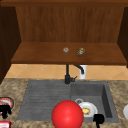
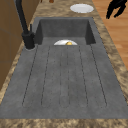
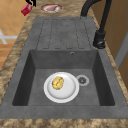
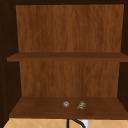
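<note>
My left hand (image 1: pixel 5 110) hovers at the far left, beside a plate of red and white food (image 1: pixel 7 102). Its fingers curl down onto a small red box (image 1: pixel 5 124). In the right side view the same hand (image 3: pixel 31 2) has the red box (image 3: pixel 26 10) hanging under it, just off the counter's edge. My right hand (image 1: pixel 98 118) floats at the sink's front right corner, fingers loose and holding nothing. From the left side it (image 2: pixel 115 8) hangs out beyond the counter edge, near a white plate (image 2: pixel 81 8).
A white plate (image 3: pixel 67 93) carrying a yellow lump (image 3: pixel 57 83) lies in the basin beside the drain (image 3: pixel 82 80). A big red ball (image 1: pixel 67 115) sits low in the front view. The black faucet (image 1: pixel 67 75) stands behind the basin. Two small objects (image 4: pixel 66 104) (image 4: pixel 81 105) rest on the lower shelf.
</note>
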Robot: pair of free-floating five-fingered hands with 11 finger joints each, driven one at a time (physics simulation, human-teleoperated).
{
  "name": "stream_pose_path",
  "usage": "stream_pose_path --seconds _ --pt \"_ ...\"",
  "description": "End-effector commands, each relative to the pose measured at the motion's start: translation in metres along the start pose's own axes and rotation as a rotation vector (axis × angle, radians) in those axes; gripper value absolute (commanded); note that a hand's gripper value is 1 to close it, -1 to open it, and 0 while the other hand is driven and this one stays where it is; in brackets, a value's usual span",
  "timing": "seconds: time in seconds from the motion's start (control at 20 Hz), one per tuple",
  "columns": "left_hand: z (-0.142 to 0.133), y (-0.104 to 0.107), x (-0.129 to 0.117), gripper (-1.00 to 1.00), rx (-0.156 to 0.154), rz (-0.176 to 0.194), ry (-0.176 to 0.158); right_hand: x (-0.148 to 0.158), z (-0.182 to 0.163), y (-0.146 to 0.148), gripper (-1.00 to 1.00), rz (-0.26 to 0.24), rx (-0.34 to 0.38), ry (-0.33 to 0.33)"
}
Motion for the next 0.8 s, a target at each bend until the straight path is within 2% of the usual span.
stream_pose_path --seconds 0.0,0.15,0.25,0.3,0.4,0.6,0.75 --pt "-0.004 0.009 -0.013 -1.00 -0.008 0.009 -0.001 0.000 0.000 0.000 0.00 0.000 0.000 0.000" --pt "-0.007 0.020 -0.032 -1.00 -0.024 0.049 -0.003 0.000 0.000 0.000 0.00 0.000 0.000 0.000" --pt "-0.008 0.024 -0.038 -1.00 -0.027 0.045 -0.011 0.000 0.000 0.000 0.00 0.000 0.000 0.000" --pt "-0.009 0.023 -0.036 -1.00 -0.031 0.031 -0.023 0.000 0.000 0.000 0.00 0.000 0.000 0.000" --pt "-0.007 0.016 -0.031 -1.00 -0.027 0.036 -0.022 0.000 0.000 0.000 0.00 0.000 0.000 0.000" --pt "0.010 0.000 -0.027 -1.00 -0.014 0.040 -0.044 0.000 0.000 0.000 0.00 0.000 0.000 0.000" --pt "0.015 0.001 -0.034 -1.00 -0.030 0.072 -0.046 0.000 0.000 0.000 0.00 0.000 0.000 0.000"
